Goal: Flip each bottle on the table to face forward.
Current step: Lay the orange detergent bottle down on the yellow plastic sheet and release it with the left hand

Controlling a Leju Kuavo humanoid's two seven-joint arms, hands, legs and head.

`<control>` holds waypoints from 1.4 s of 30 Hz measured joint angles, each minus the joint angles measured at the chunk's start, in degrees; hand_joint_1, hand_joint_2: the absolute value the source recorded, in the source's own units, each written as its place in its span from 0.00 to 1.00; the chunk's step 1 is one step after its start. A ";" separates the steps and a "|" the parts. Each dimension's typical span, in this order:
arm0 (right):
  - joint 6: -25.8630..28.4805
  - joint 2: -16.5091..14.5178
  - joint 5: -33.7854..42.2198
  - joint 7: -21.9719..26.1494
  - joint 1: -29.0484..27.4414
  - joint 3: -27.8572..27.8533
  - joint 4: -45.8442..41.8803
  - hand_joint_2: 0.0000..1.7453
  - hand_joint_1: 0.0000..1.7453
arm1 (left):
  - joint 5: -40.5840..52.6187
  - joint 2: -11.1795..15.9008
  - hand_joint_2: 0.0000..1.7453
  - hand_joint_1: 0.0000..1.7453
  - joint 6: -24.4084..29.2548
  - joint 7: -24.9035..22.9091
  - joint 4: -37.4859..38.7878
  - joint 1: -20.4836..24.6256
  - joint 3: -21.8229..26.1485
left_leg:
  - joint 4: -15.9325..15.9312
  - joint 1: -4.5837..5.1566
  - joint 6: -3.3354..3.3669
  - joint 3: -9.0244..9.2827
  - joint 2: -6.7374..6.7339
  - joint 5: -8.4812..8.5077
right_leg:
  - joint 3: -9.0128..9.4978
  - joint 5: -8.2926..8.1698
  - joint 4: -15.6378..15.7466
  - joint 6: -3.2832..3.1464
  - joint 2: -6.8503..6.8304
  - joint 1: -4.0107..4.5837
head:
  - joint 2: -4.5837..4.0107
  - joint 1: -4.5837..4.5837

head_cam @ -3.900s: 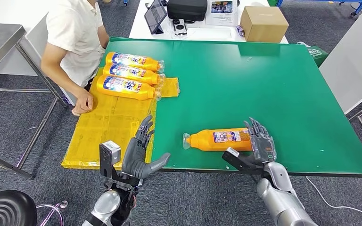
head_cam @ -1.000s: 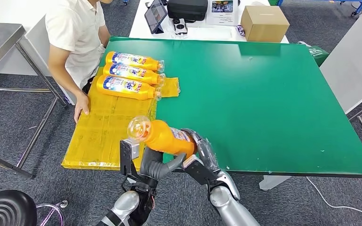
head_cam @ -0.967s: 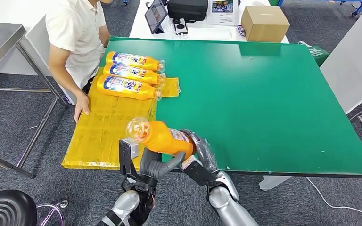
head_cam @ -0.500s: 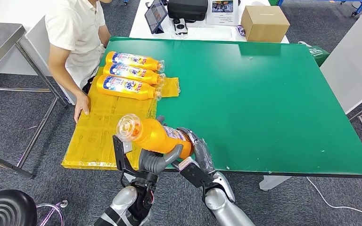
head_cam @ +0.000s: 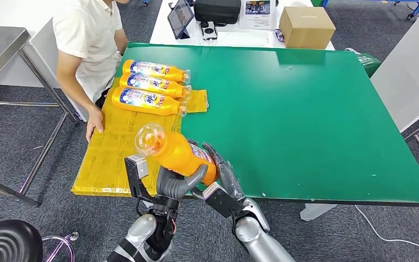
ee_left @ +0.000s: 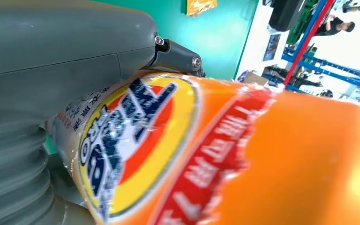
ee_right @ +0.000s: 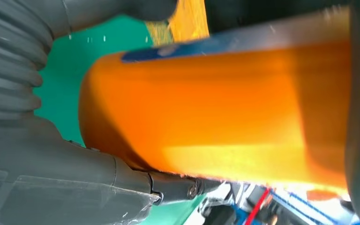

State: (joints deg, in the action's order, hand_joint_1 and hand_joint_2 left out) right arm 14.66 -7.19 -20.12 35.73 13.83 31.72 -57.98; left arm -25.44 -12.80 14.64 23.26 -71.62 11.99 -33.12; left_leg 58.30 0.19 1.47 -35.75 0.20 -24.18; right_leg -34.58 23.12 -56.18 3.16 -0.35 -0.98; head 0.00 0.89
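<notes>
2 hands share the orange bottle [head_cam: 177, 155], lifted over the near edge of the green table [head_cam: 305, 109], cap toward the camera. Left hand [head_cam: 175, 183] wraps its body from below; right hand [head_cam: 225, 177] cups the base end, though its grip looks loose. Best let 1 hand carry before turning the label up. Open yellow mat [head_cam: 120, 153] lies just beside, below 3 laid bottles [head_cam: 150, 87]; a person's hand [head_cam: 94, 126] rests at its left edge.
</notes>
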 joint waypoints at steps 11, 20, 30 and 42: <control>-1.91 0.04 1.09 1.64 0.29 1.30 0.73 0.00 0.00 | 6.76 0.79 1.00 1.00 1.96 2.09 -1.47 -0.41 1.48 | 0.00 0.00 0.00 0.00 -0.01 0.00 | -0.03 0.00 0.00 0.00 0.00 0.00 | 0.00 0.01; -1.62 0.09 1.57 2.10 -1.13 1.28 0.38 0.00 0.00 | 9.00 1.94 1.00 1.00 2.27 2.45 -1.48 -0.02 1.53 | 0.00 0.00 0.00 0.00 -0.03 0.00 | -0.04 0.00 0.00 -0.01 0.01 0.00 | 0.00 0.01; 23.12 -1.72 15.47 4.28 -9.94 -7.85 -16.93 0.00 0.00 | 28.19 6.78 1.00 1.00 5.50 -1.13 -3.43 0.18 4.29 | -0.01 -0.02 -0.01 -0.07 -0.02 0.00 | -0.11 0.02 -0.02 -0.03 0.01 0.00 | 0.00 0.01; 22.47 -5.69 18.31 4.34 -13.15 -17.32 -25.42 0.00 0.00 | 51.57 9.13 1.00 1.00 9.98 -8.08 -1.66 4.71 5.14 | -0.01 -0.02 -0.02 -0.06 -0.01 0.04 | -0.09 0.00 -0.02 -0.03 0.00 0.01 | 0.00 0.01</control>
State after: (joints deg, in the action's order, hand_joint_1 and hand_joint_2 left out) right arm 37.14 -12.88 -1.80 40.06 0.68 14.40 -83.40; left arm 26.13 -3.67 24.62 15.18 -73.28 16.70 -27.98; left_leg 58.30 0.17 1.45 -35.80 0.19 -24.14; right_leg -34.67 23.12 -56.20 3.13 -0.34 -0.97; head 0.00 0.89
